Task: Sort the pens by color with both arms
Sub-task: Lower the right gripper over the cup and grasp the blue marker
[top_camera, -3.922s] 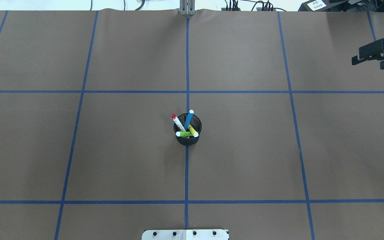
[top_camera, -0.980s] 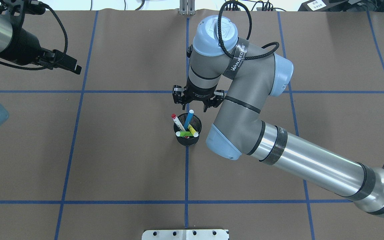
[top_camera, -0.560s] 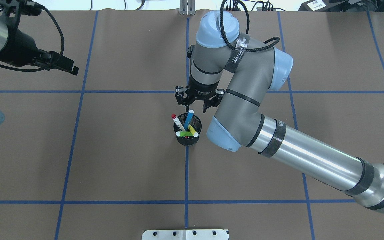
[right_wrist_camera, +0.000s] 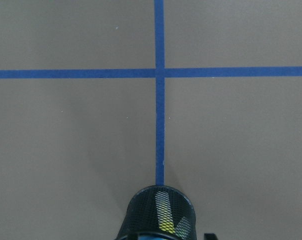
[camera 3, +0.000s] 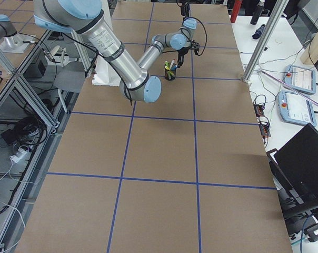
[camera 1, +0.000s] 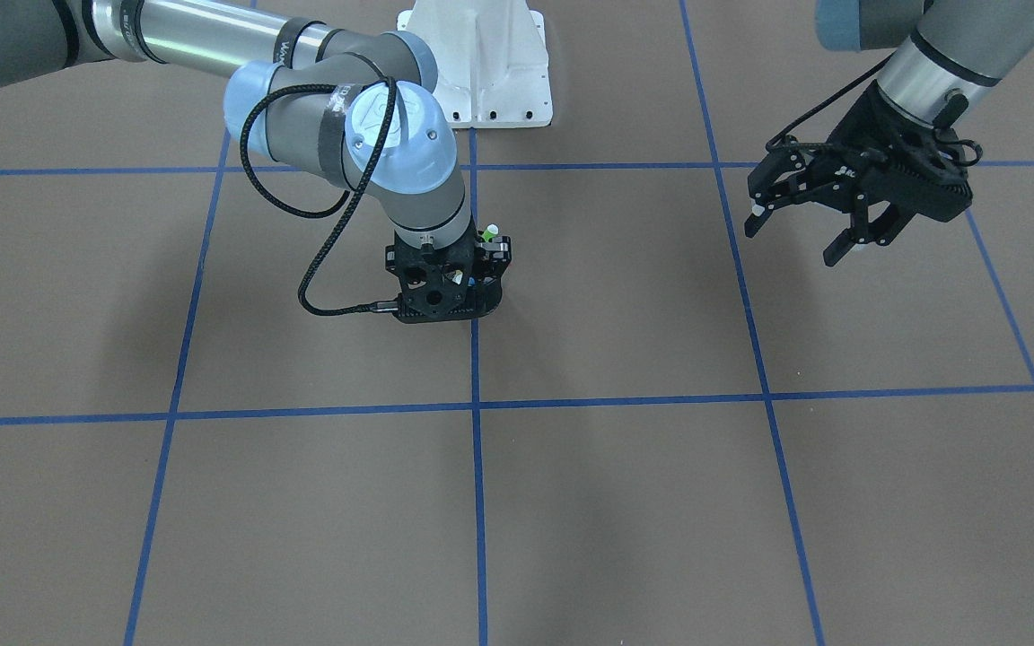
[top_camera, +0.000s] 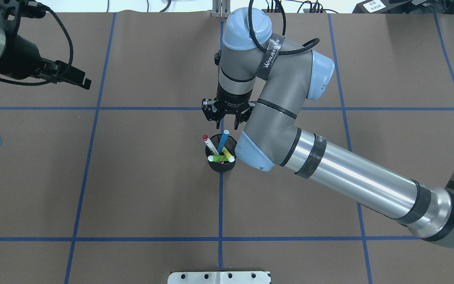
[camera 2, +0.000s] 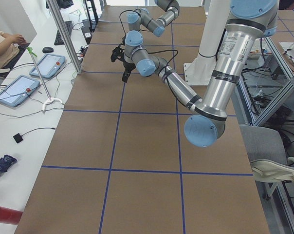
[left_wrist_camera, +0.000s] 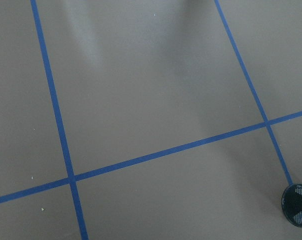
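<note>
Since the previous overhead frame, the right gripper has shifted slightly left. It hangs just beyond the far rim of the mesh cup, fingers apart, holding nothing. All four pens stand in this cup at the table centre. The blue pen leans steeply away from the robot, its pale upper end just short of the spread fingers. The left gripper, likewise spread and empty, is well apart. Judgement: the right arm is nearer; a short descent would reach the blue pen.
</note>
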`<state>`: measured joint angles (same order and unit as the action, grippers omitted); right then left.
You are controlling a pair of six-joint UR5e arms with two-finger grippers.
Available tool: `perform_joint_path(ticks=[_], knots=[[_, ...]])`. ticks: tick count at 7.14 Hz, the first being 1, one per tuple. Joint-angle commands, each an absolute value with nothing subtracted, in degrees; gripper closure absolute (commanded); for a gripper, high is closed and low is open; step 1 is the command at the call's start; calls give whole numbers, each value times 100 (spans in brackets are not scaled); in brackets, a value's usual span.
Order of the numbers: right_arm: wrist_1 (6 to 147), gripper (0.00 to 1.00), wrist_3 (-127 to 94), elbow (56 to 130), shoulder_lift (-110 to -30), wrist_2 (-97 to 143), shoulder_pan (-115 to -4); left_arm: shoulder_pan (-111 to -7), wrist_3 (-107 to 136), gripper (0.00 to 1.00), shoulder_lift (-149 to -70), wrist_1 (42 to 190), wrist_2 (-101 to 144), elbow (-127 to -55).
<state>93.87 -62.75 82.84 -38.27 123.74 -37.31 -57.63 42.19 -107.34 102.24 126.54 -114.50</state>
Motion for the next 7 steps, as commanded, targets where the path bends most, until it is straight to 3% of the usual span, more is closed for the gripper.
perform_joint_path(ticks=[1,7], knots=[[9387,47,-6267,8253,-3841,12375,-3700,-5757,4219,0,-10731,10222,12647,-11470],[9387,59,-6258,8244,-3858,12366,-3551,-5766,4219,0,-10731,10222,12647,-11470]])
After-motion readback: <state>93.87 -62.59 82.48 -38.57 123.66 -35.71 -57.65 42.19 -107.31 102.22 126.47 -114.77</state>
